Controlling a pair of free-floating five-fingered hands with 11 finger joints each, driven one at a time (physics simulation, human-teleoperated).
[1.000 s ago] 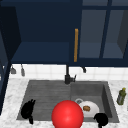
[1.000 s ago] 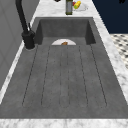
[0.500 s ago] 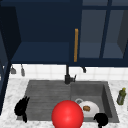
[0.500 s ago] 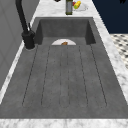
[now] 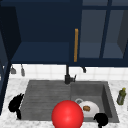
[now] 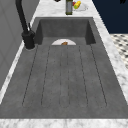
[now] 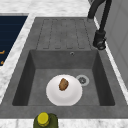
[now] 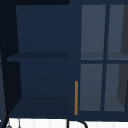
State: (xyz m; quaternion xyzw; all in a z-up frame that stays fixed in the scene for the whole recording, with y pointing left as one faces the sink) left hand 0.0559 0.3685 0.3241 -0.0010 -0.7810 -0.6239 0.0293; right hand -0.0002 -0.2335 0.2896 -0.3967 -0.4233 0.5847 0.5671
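Right hand (image 5: 101, 119) is hovering at the sink's (image 5: 107, 87) front edge, just beside the plate (image 5: 90, 108); grip cannot be told. Left hand (image 5: 15, 105) is hanging at its left edge.

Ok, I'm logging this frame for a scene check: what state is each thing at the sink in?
Wall cabinet: left door open, shelves bare.
Plate: flat in the basin, brown food on it.
Faucet: no water running.
Green bottle: upright on the counter, capped.
Left hand: at the sink's left edge, holding nothing.
Right hand: beside the plate, at the basin's front rim.
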